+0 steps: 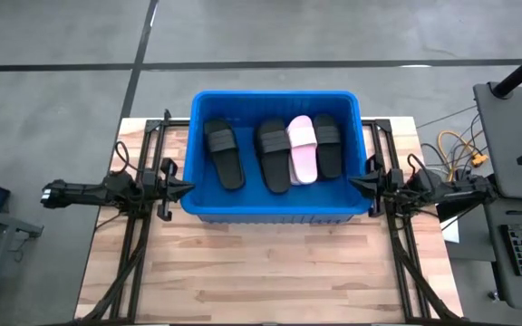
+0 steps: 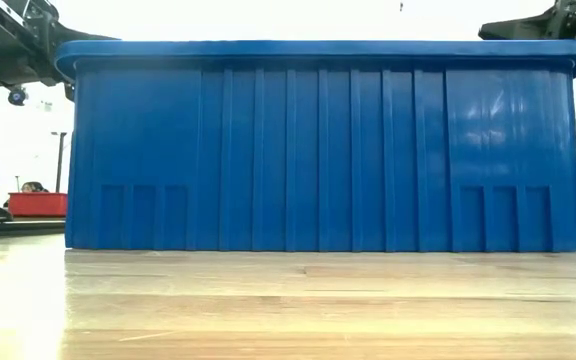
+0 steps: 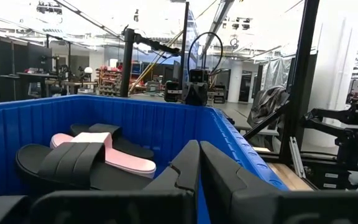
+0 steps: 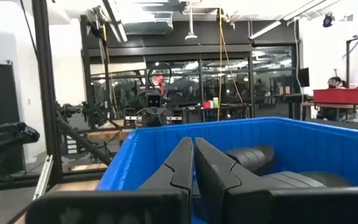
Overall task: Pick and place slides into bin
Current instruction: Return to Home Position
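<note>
The left gripper (image 1: 185,189) and right gripper (image 1: 355,185) are both closed and hold nothing. Each reaches over an opposite end wall of the blue bin (image 1: 275,215), near its rim. Three black slides (image 1: 225,154) and two overlapping pink slides (image 1: 302,149) lie side by side inside, and wooden worktop (image 1: 270,272) stretches in front of the bin.

High view: overhead, straight down, far enough to take in the whole bench (image 1: 270,272) and the open bin (image 1: 275,215).
Low view: at bench height, level, pressed close to one long ribbed bin wall.
Left wrist view: just past own fingers (image 3: 182,169), across the bin from one short end.
Right wrist view: past own fingers (image 4: 179,165), from the opposite end.
Shared by high and wrist views: bin interior, slides (image 1: 273,156).
</note>
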